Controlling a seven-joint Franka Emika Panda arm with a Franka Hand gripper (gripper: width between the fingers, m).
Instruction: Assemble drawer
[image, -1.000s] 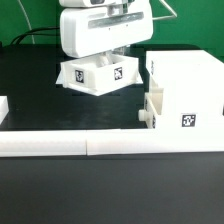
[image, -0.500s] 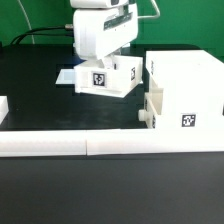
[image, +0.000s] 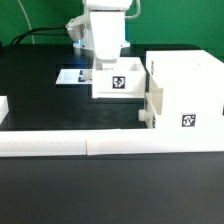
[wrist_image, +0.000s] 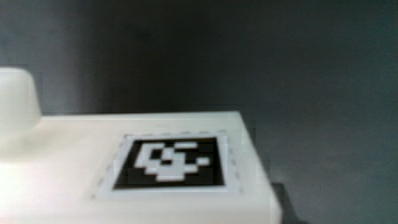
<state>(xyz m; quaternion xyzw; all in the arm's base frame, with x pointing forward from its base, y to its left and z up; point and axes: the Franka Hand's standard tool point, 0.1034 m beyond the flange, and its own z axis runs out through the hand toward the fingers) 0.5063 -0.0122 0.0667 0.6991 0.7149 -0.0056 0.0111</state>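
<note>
The small tray (image: 119, 80) of the drawer is a white open-topped box bearing one black-and-white square tag on the face turned toward the exterior camera. It is positioned directly under the arm, near the middle of the desk (image: 60, 190), and just beside the cabinet shell (image: 185, 95) on the exterior view's right. Whether the tray touches the shell, or rests on the desk surface, cannot be determined.

The tool (image: 108, 62) reaches down at the tray's rear rim. Its fingers are mostly masked by the white wrist housing and the tray wall, but it is gripping the tray.

The wrist view shows a white flat surface (wrist_image: 125, 160) carrying a square tag, blurred, with a rounded white form at the frame edge; the dark desk lies beyond it.

The cabinet shell stands upright with one tag on its front face. A second small white part (image: 150, 108) sits against its near corner.

The marker board (image: 72, 76) lies flat on the desk behind the tray, toward the exterior view's left.

A long low white border bar (image: 90, 145) runs across the desk in front of all parts.
</note>
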